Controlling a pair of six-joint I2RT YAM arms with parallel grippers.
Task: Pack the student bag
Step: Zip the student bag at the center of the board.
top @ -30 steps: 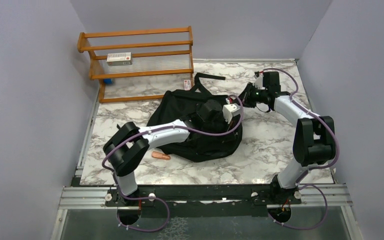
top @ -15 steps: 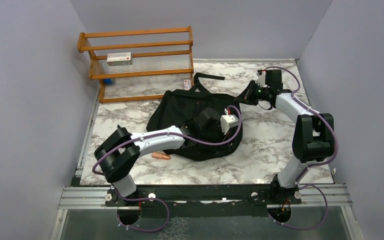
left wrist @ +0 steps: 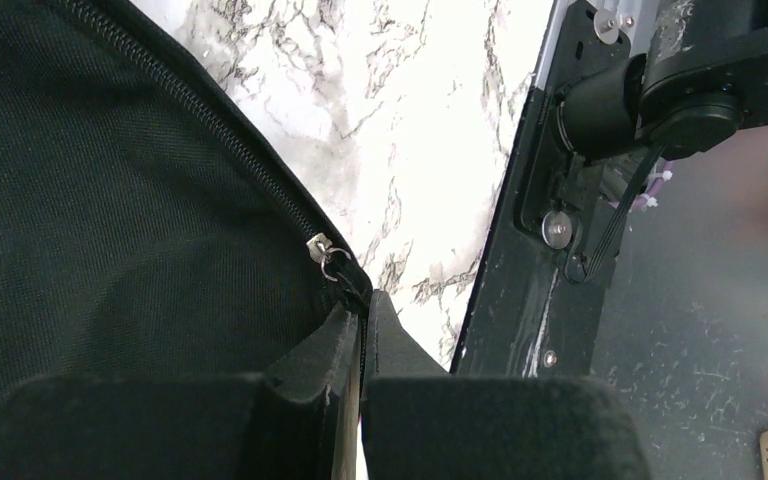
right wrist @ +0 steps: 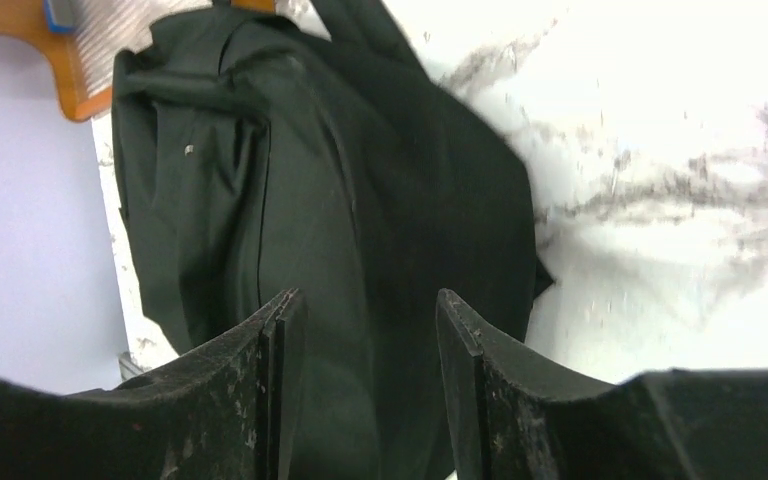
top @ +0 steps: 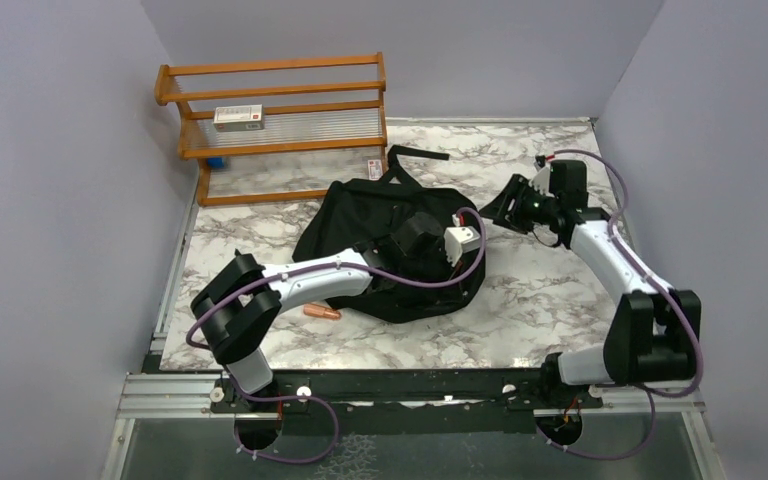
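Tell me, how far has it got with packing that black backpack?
Hard to call much done: nothing shows inside the backpack, and its zipper looks closed where visible. In hand: the left gripper is shut right at the zipper slider; the right gripper hangs open beside the backpack. Left, probably: an orange pen-like item on the table and a box on the shelf lie outside.

Free tabletop (top: 545, 300) right of student bag (top: 348, 212)

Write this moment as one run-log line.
left gripper: shut at zipper of large black soft fabric backpack | right gripper: open, empty
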